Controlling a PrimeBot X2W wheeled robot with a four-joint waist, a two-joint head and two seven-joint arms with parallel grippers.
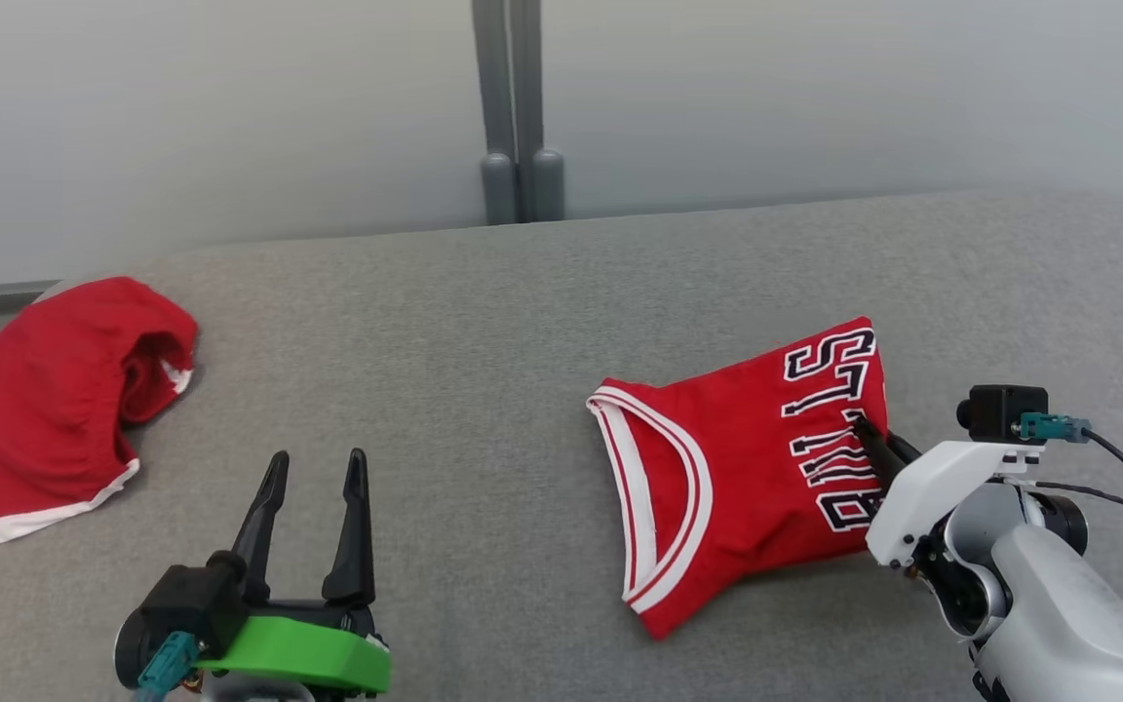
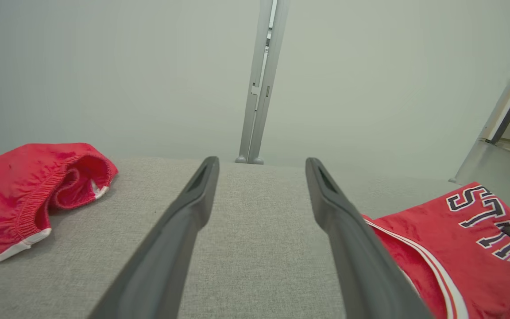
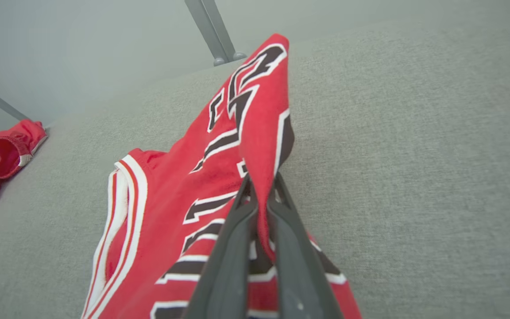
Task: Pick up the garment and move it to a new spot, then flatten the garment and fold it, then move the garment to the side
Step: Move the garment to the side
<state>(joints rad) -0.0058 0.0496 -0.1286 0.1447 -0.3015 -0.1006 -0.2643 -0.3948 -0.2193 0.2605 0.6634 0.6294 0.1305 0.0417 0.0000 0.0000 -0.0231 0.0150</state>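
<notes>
Head view: jersey point(image 1: 737, 468) lay right of centre on the grey cushion point(image 1: 484, 370); right gripper point(image 1: 864, 427) pinched its lettered edge; shorts point(image 1: 35, 409) at the left edge, bare cushion between; pale wall point(image 1: 230, 117) behind.
Left wrist view: left gripper point(image 2: 261, 164) spread wide, holding nothing, above bare cushion.
Right wrist view: right gripper clamped on a raised jersey fold.

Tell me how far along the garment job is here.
Done: nothing visibly finished; the jersey lies rumpled on the grey surface. In hand: the right gripper is shut on a fold of it. Remaining: lifting, moving, flattening, folding, setting aside; the left gripper is open.
</notes>
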